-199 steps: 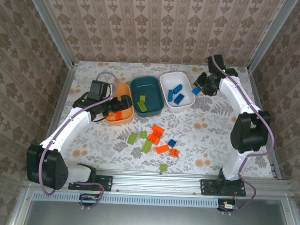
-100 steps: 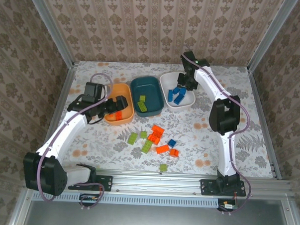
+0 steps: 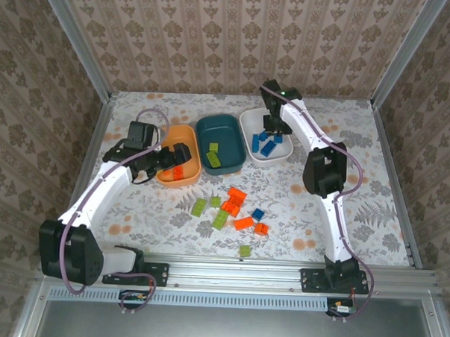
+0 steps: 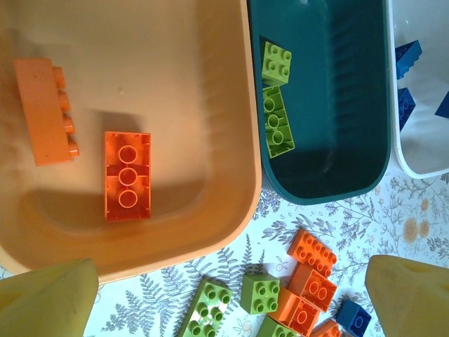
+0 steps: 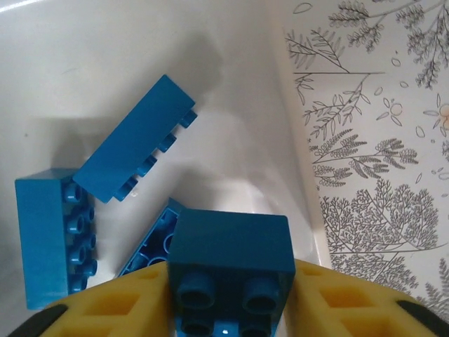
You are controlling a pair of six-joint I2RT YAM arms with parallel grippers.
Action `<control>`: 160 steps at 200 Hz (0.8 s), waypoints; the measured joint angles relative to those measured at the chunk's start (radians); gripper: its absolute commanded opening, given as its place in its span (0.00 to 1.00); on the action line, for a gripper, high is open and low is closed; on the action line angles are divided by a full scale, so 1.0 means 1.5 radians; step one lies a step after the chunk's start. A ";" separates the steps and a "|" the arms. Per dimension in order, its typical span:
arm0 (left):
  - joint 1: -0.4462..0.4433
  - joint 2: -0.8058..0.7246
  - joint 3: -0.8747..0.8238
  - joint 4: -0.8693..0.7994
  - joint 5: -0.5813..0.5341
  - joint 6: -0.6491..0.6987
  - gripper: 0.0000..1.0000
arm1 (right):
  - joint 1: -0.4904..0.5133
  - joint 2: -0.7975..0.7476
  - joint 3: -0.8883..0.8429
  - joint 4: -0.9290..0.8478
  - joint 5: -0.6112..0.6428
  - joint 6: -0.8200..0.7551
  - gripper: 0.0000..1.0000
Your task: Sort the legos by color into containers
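Observation:
My right gripper [image 5: 228, 302] is low inside the white dish [image 5: 105, 56], shut on a blue lego [image 5: 231, 246] that fills the gap between its yellow fingers. Three more blue legos [image 5: 133, 140] lie in that dish below it. From above, this gripper [image 3: 271, 133] hangs over the white dish [image 3: 251, 121]. My left gripper [image 4: 230, 291] is open and empty above the near edge of the orange dish [image 4: 175, 84], which holds two orange legos [image 4: 128, 175]. The teal dish [image 4: 337, 105] holds two lime green legos [image 4: 277, 123].
Loose orange, green and blue legos [image 3: 234, 206] lie scattered on the floral tabletop in front of the dishes. One green lego [image 3: 245, 251] sits alone near the front rail. Patterned walls and metal posts close in the table.
My right arm has swung left from beside the white dish to over it, carrying the blue lego down into it. The left arm has barely shifted.

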 measured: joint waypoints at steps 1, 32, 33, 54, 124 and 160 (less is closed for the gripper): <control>0.000 0.001 0.001 0.000 0.000 0.000 1.00 | 0.000 0.000 0.000 0.000 0.001 -0.001 0.49; 0.000 0.016 0.010 0.002 0.008 0.000 1.00 | 0.009 0.000 0.000 -0.006 0.018 -0.012 0.55; 0.000 0.016 0.010 0.002 0.008 0.000 1.00 | 0.009 0.000 0.000 -0.007 0.019 -0.012 0.56; 0.000 0.020 0.010 0.003 0.009 0.000 1.00 | 0.012 0.000 0.002 -0.015 0.024 -0.010 0.57; -0.002 0.024 0.010 0.009 0.011 0.000 1.00 | 0.007 -0.133 -0.088 -0.013 -0.130 0.036 0.58; -0.014 0.023 0.009 0.027 0.008 -0.001 1.00 | 0.021 -0.326 -0.335 0.011 -0.202 0.106 0.60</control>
